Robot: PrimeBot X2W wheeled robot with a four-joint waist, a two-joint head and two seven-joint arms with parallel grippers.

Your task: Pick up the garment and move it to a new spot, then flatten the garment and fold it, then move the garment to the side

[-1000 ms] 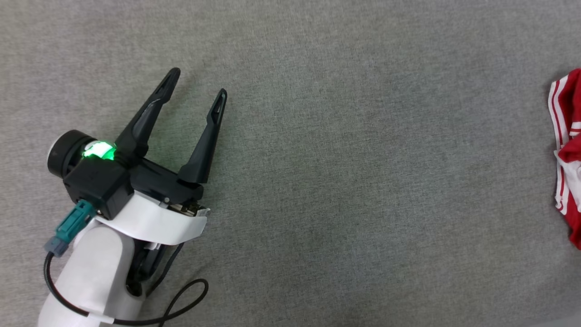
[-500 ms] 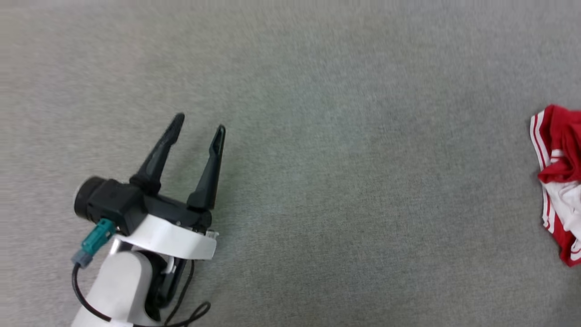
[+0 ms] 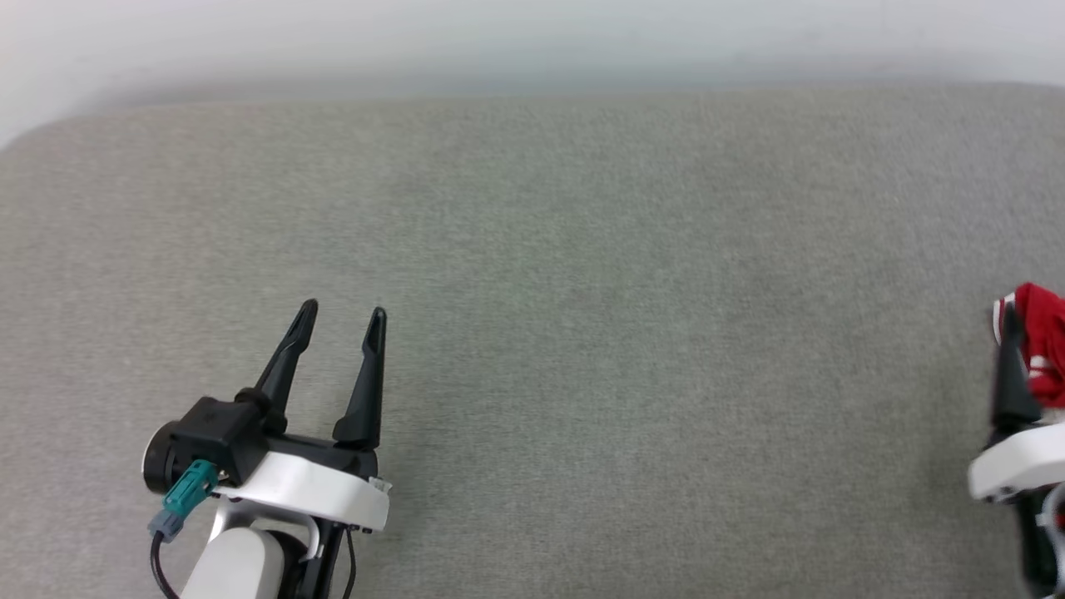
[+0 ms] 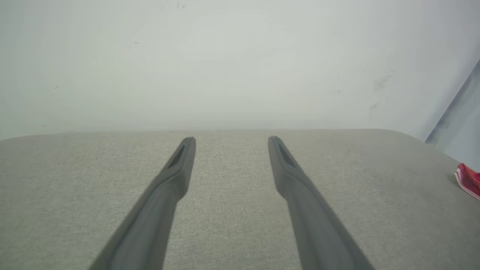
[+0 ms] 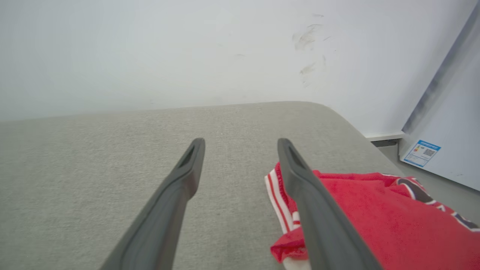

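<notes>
Plainly, the left gripper [image 3: 344, 309] stood open and empty over the grey fabric-covered tabletop [image 3: 582, 249]. The right gripper [image 5: 240, 141] was open too, holding nothing. A close from there would likely catch only a striped hem or miss, because the crumpled red jersey garment with red-and-white striped trim [image 5: 356, 202] sat off-centre of the jaws; a tug near the rounded corner might drag it off the edge. The garment lay at the tabletop's right end, partly hidden behind one right-gripper finger, well apart from the left gripper.
</notes>
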